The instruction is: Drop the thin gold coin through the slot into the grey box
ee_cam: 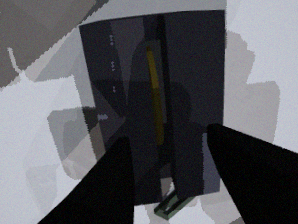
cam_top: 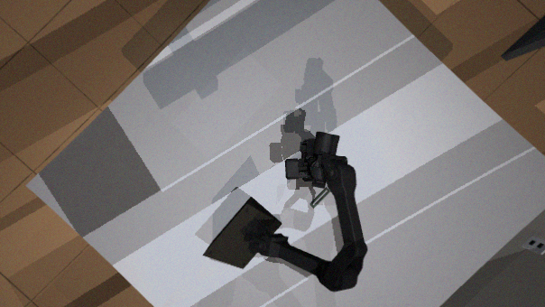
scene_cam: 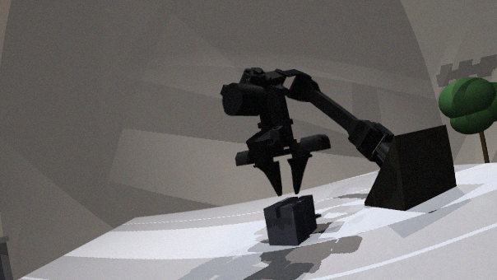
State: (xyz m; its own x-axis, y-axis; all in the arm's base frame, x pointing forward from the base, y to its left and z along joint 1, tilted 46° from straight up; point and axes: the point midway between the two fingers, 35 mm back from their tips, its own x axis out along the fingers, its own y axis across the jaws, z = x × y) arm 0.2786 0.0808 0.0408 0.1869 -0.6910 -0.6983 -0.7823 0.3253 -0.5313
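The grey box (scene_cam: 284, 226) (ee_cam: 200, 75) stands below my gripper (scene_cam: 288, 193) (ee_cam: 168, 139). The gripper is open and empty, its black fingertips apart just above the lid, one on each side of the slot line. The gold coin (ee_cam: 156, 100) shows only as a thin gold strip along the slot in the wrist view. No gold stands above the lid in the exterior view, so the coin appears sunk in the slot; its depth is hard to tell. The green holder (cam_top: 319, 198) (ee_cam: 162, 213) is empty. In the top view the arm hides the box.
The arm's dark wedge-shaped base (cam_top: 235, 239) (scene_cam: 428, 165) stands on the pale table (cam_top: 383, 113). The holder lies close beside the box, at the bottom of the wrist view. The arm bends around from the base to above the box. Shadows cross the table.
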